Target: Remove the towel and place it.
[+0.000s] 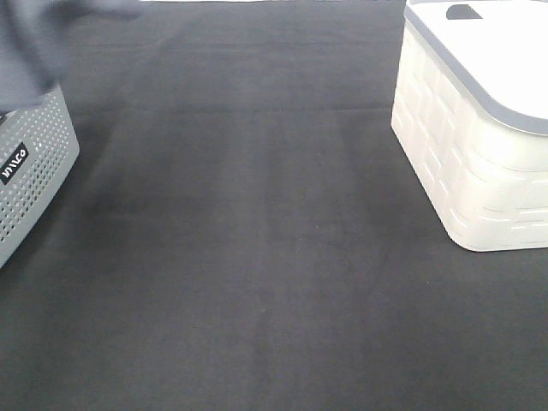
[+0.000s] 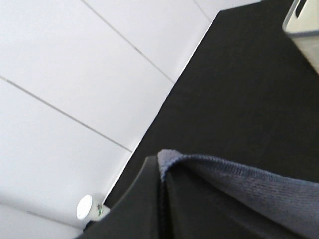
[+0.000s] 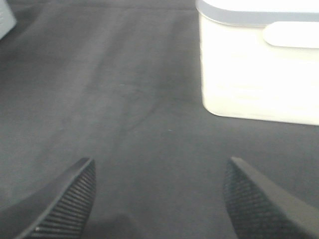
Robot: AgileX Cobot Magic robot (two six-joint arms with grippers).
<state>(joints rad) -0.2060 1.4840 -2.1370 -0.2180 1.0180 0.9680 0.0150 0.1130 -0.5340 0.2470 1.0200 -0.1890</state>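
The grey-lavender towel [image 1: 34, 43] hangs lifted at the far left of the exterior high view, above the grey basket [image 1: 30, 171], and looks blurred. In the left wrist view my left gripper [image 2: 160, 174] is shut on the towel's stitched hem [image 2: 249, 186], held up over the black table edge. The left gripper itself does not show in the exterior high view. In the right wrist view my right gripper [image 3: 160, 164] is open and empty, well above the black table covering [image 3: 124, 99]. It does not show in the exterior high view.
A grey perforated basket stands at the left edge. A white bin with a grey rim [image 1: 479, 128] stands at the right; it also shows in the right wrist view [image 3: 259, 74]. The black covering [image 1: 257, 257] spans the table. A small white round object [image 2: 85, 206] lies on the pale floor.
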